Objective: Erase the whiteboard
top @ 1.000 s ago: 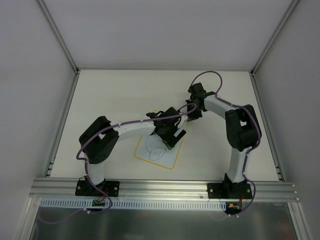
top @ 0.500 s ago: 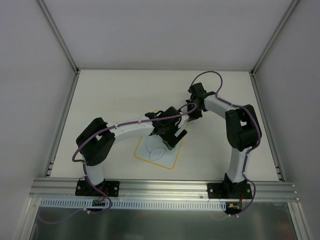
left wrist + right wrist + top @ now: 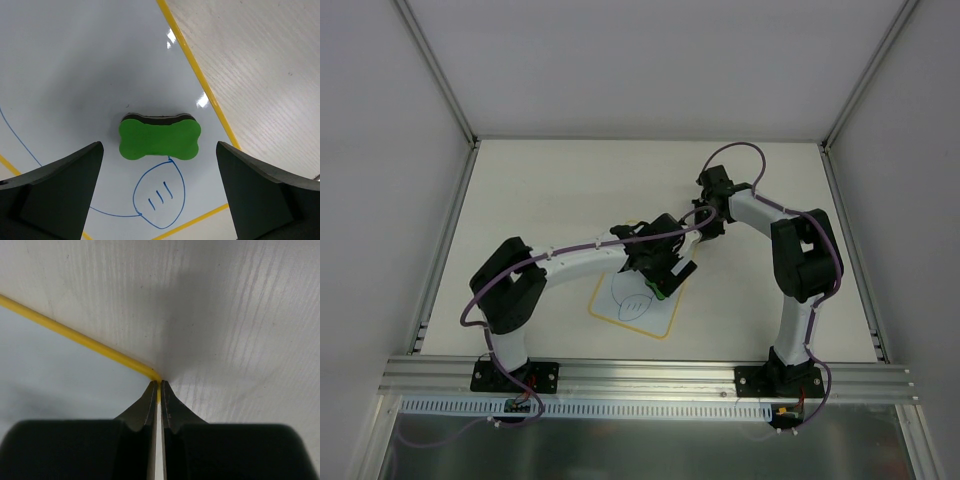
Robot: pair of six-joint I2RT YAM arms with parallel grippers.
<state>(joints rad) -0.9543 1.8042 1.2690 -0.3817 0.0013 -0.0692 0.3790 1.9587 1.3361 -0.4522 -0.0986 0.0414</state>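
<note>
Whiteboard (image 3: 632,310) is lying flat on the pale wood-grain counter (image 3: 550,180), between the two arms in the top view: a thin, glossy white rectangle with rounded corners and a narrow yellow border that is catching glare spots along one edge in the left wrist view. Green eraser (image 3: 160,140) is sitting flat on the whiteboard (image 3: 75,65), near its yellow edge. It is bone-shaped, with a smooth matte green top and a darker pad layer showing along its far side. Just beside the eraser, touching its near edge, a blue pen drawing (image 3: 159,195) is showing on the whiteboard: a leaf-like loop with three short strokes inside, plus a long thin blue curve running off toward the whiteboard's other side. Left claw (image 3: 158,146) is hanging above the whiteboard over the eraser, spread wide, its matte black wedge-shaped fingers (image 3: 60,190) standing apart on either side of the eraser and not touching it. Right claw (image 3: 160,385) is sitting at one rounded corner of the whiteboard (image 3: 50,375), its dark tapered fingers pressed almost together and pinching the yellow rim right at the bend; a thin strip is showing in the slit between them. Beyond that corner, the counter (image 3: 230,315) is showing fine straight grain lines and a soft shadow.
</note>
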